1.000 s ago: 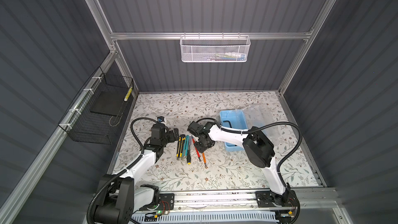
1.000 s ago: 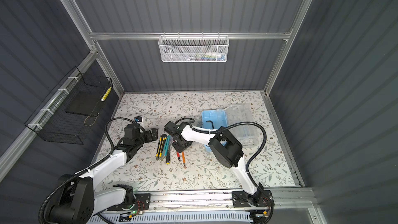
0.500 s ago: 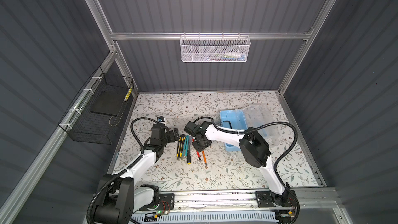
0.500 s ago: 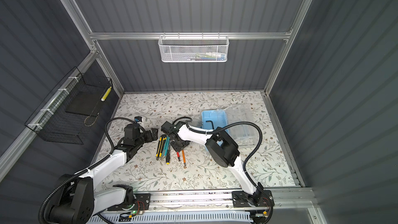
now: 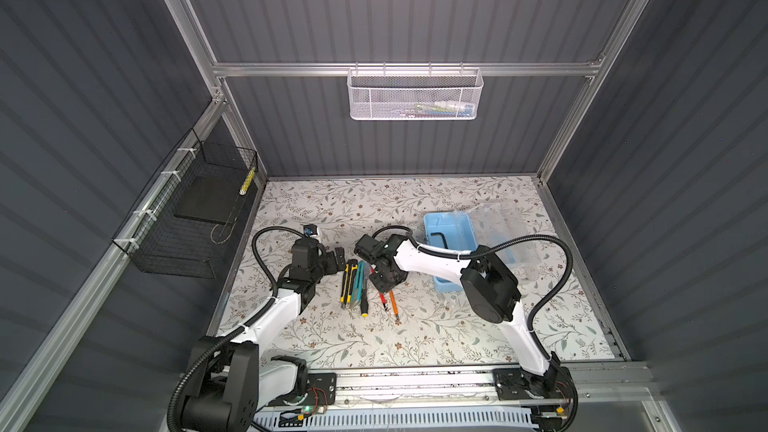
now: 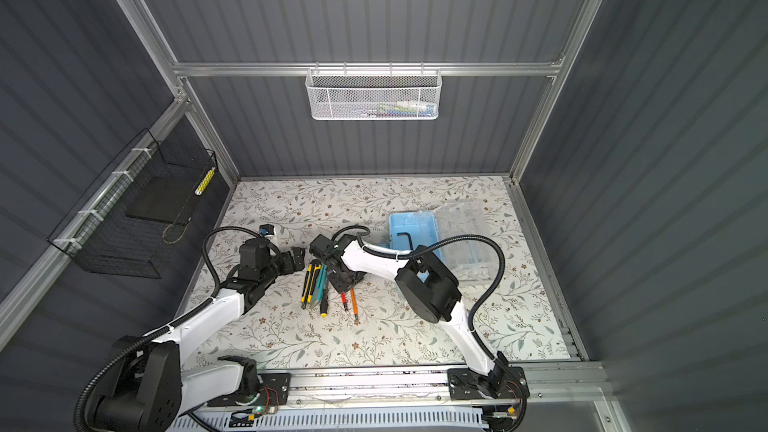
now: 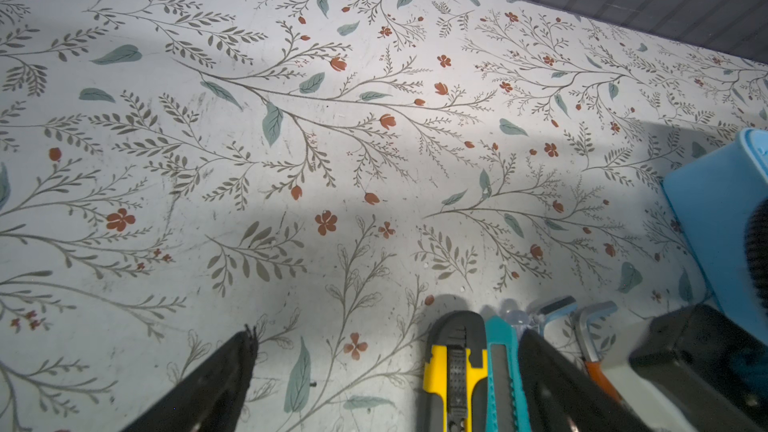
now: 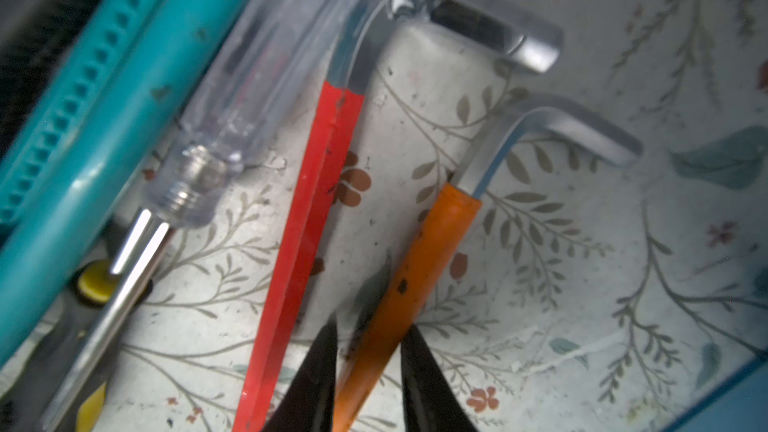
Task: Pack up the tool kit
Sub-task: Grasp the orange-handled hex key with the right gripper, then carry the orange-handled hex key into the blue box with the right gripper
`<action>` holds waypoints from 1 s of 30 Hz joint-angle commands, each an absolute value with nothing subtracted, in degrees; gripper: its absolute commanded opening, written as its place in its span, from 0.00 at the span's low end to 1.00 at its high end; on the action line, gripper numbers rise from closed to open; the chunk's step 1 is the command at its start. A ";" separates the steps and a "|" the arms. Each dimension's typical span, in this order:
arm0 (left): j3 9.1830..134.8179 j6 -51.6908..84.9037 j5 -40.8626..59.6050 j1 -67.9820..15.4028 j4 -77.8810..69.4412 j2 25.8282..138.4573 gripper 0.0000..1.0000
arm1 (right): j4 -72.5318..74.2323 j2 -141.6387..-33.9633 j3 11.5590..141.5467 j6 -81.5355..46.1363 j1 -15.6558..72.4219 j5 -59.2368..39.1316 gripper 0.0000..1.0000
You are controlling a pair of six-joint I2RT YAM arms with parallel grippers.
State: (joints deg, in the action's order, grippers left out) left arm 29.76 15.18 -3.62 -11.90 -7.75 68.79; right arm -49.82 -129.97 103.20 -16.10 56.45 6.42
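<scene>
Right end effector (image 8: pixel 370 351): jaws narrow, one black finger (image 8: pixel 316 371) on each side of the orange hex key (image 8: pixel 432 251), which lies flat on the bench (image 5: pixel 415 338); cannot tell whether the fingers actually press on it. Just beside that key lies a red hex key (image 8: pixel 316 201), then a clear-handled screwdriver (image 8: pixel 257 76) and a teal knife (image 8: pixel 104 118), all roughly parallel. A yellow knife (image 7: pixel 455 371) lies at the far side of the row, touching the teal one. Left end effector (image 7: pixel 386 376): jaws wide, holding nothing, well above the bench at the knife end of the row. In both top views the tool kit (image 5: pixel 432 218) (image 6: pixel 411 222) sits on the bench just beyond the right arm, near the tool row, its clear lid (image 5: pixel 507 234) swung open to the side. A black hex key (image 5: pixel 438 238) lies inside the box.
</scene>
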 commanded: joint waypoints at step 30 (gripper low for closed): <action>30.23 14.86 -3.87 -11.60 -7.21 68.77 1.00 | -53.95 -119.63 101.48 -20.57 51.88 9.60 0.03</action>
